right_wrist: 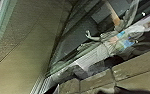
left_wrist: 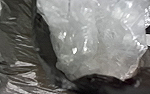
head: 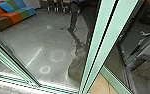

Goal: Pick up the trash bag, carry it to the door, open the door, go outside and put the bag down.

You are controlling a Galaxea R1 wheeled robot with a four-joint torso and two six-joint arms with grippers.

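Observation:
Close to the left wrist camera is the black trash bag, with crumpled clear plastic showing in its opening. The glass in the head view carries a dark reflection of an arm reaching down to a hanging bag, which fits my left gripper being shut on it. A pale green door frame runs steeply across the head view, with glass on both sides. The right wrist view shows glass with a faint, pale arm-like reflection; how my right gripper stands cannot be told.
Through the glass a coloured sofa stands at the far left, with chairs farther back. A low metal sill runs along the glass. Block paving lies beside the glass in the right wrist view.

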